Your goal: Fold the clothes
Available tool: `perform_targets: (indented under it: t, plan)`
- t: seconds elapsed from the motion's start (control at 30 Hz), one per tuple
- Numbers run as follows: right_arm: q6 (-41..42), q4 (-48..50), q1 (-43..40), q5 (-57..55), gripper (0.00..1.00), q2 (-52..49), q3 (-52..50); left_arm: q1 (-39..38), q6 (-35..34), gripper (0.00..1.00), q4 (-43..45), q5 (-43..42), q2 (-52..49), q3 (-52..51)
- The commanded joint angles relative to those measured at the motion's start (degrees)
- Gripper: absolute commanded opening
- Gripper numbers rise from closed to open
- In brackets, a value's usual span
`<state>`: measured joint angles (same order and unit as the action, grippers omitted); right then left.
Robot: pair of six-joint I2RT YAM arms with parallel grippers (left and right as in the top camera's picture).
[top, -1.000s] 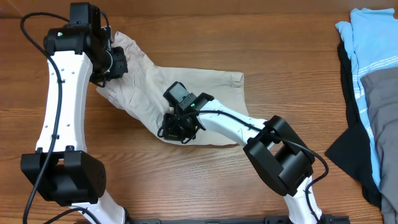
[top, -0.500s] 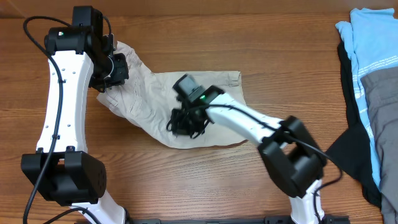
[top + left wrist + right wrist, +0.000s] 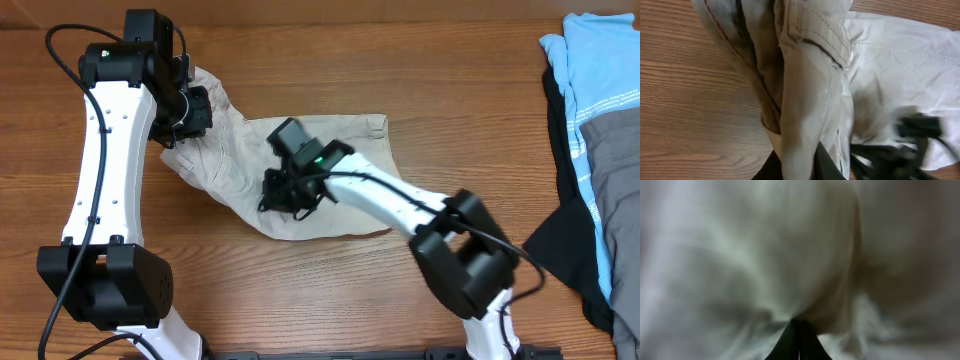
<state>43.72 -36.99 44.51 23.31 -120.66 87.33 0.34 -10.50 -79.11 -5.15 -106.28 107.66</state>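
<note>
Overhead, the khaki shorts (image 3: 350,140) lie crumpled on the wooden desk (image 3: 450,60), running from the upper left of the frame down to a flatter part at the centre; the left gripper (image 3: 188,110) sits at their upper left end, closed on a raised fold of cloth; in the left wrist view that fold, with the stitched waistband (image 3: 815,30) at the top, runs down the middle of the frame and is nipped tight between the dark fingers (image 3: 827,165) at the bottom edge; the right gripper (image 3: 287,192) is down on the lower middle part of the shorts, near their bottom edge; its wrist view is blurred, yet pale creases converge on a narrow dark tip at bottom centre, so the fingers look pressed together on a pinch of cloth; at the right edge of the overhead frame, well apart from the shorts, lies a pile: a light blue striped garment (image 3: 600,70), a grey garment (image 3: 620,170) and a black garment (image 3: 565,235).
</note>
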Motion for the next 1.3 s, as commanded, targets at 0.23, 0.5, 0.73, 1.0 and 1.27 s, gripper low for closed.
perform_targets:
  t: [0.23, 0.5, 0.73, 1.0, 1.27]
  plan:
    - [-5.7, 3.4, 1.6, 0.3, 0.04, -2.9, 2.0, -0.4, 0.7, 0.04, -0.3, -0.2, 2.6, 1.2]
    - [-8.4, -4.2, -7.6, -0.7, 0.04, 2.4, 4.1, -0.4, 0.7, 0.04, -0.4, -0.2, 2.6, 1.2]
    - [-8.1, 1.9, -8.8, -0.1, 0.04, 1.0, 2.7, -0.4, 0.7, 0.04, -0.4, -0.2, 2.6, 1.2]
    - [-8.0, 6.9, -5.8, -4.0, 0.04, 0.0, 2.6, -0.5, 0.6, 0.04, -0.6, -0.3, 2.6, 1.2]
    - [-7.7, 13.7, -3.5, -3.9, 0.04, -6.6, 2.6, -0.5, -0.4, 0.04, -1.2, -0.2, 2.6, 1.2]
